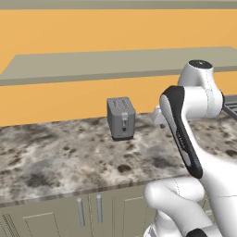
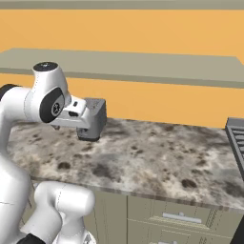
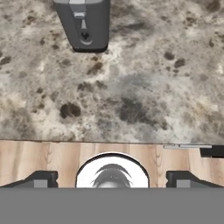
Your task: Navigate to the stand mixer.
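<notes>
While the base stands close against the cabinet fronts, the job of reaching the stand mixer looks unfinished to me, because what sits ahead of the robot is a toaster and not a mixer. Nearest to me is the folded white arm (image 1: 185,139), raised above the edge of the granite surface (image 1: 55,157), and at its end the pincer (image 3: 112,179) points down over that edge; in the hand view its two dark tips sit wide apart with nothing between them, so it is spread and empty. Below the surface run pale cabinet doors with bar handles (image 1: 89,209) on one side and a drawer with a flat handle (image 2: 182,218) on the other. Farther back on the speckled stone stands the boxy grey toaster (image 1: 121,118), its two slots on top showing nothing in them as far as I can tell. Off toward the right edge a dark ridged thing (image 2: 236,143) reaches into the right base view, too cut off for me to name. Beyond all that a long grey shelf (image 1: 92,65) runs along the orange wall (image 1: 55,99). I cannot place the mixer anywhere from here, so I judge the base has more driving to do along the surface, probably sideways.
</notes>
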You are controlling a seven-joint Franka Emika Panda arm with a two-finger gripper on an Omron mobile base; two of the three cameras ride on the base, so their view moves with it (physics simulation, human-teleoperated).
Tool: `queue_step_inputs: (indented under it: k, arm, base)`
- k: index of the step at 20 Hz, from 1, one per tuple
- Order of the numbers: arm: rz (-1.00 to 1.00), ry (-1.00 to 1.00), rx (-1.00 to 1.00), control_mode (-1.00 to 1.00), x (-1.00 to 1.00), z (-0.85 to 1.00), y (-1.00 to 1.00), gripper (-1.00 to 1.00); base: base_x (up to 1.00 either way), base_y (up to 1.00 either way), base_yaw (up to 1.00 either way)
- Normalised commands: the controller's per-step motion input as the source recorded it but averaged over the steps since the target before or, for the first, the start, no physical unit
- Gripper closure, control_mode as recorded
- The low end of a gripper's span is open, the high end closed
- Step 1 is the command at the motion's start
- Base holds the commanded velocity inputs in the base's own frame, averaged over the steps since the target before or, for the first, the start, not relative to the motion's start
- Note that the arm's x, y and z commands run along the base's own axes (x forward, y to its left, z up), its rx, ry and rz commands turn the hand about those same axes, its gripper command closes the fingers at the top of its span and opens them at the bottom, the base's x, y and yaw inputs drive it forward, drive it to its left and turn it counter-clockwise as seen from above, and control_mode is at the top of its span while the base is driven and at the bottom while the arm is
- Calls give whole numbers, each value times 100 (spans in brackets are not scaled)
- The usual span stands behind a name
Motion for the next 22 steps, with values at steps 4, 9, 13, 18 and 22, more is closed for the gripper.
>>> queue_step_inputs:
  k: [4,9,13,18,22]
  arm:
    - [0,0,0,-100,-14,16,6,-100]
    - [0,0,0,-100,-35,1,0,-100]
    - [0,0,0,-100,-33,3,1,-100]
    - [0,0,0,100,-35,2,1,-100]
    - [0,0,0,100,0,0,0,-100]
  base:
    - [0,0,0]
    - [0,0,0]
    - [0,0,0]
    - [-18,0,0]
    - [-89,-26,-39]
